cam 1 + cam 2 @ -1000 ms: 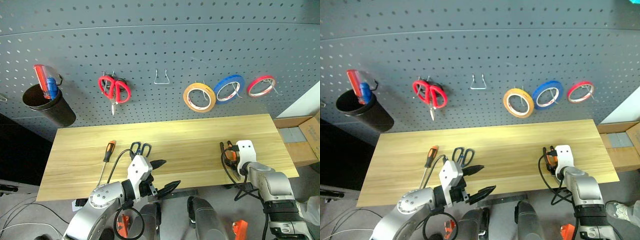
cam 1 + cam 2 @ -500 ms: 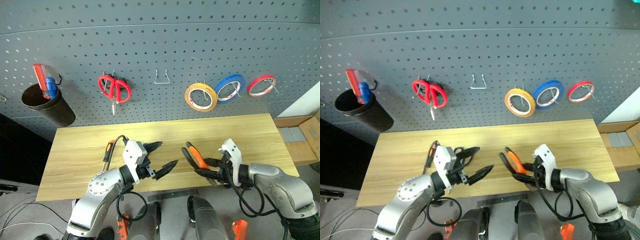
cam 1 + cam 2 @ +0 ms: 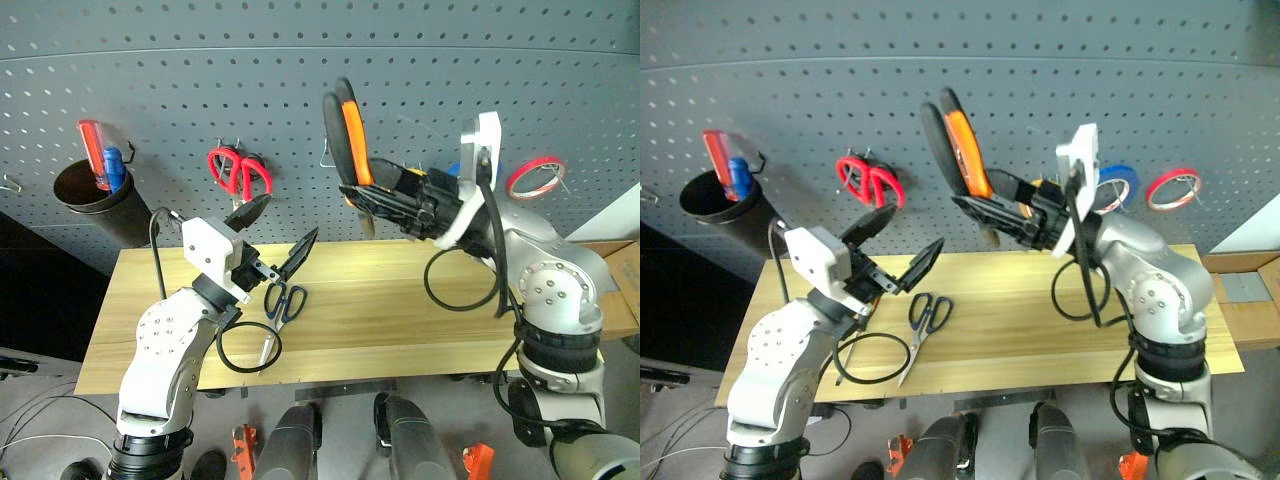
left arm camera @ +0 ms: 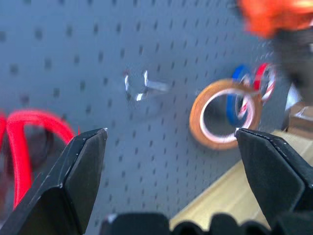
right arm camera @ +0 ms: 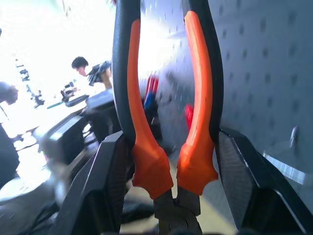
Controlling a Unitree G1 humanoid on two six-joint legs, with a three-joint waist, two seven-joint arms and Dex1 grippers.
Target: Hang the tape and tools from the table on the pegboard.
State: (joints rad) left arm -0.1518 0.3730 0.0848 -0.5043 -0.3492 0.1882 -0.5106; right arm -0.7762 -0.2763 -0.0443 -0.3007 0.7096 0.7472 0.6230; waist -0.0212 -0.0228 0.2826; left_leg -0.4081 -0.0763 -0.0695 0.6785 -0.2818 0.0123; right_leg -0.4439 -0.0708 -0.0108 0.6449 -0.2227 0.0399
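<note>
Right claw (image 3: pixel 385 200) clamps pliers (image 3: pixel 350 135) near their head, handles up toward the pegboard's empty hook (image 4: pixel 139 87), upper centre; left claw (image 3: pixel 280 235) wide open, empty.

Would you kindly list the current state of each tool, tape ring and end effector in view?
Left end effector: open, empty, raised above the table.
Right end effector: shut on the pliers.
Pliers: held up in front of the pegboard, handles upward.
Dark scissors: lying on the table.
Yellow tape: hanging on the pegboard.
Red scissors: hanging on the pegboard.
Red tape: hanging on the pegboard.
</note>
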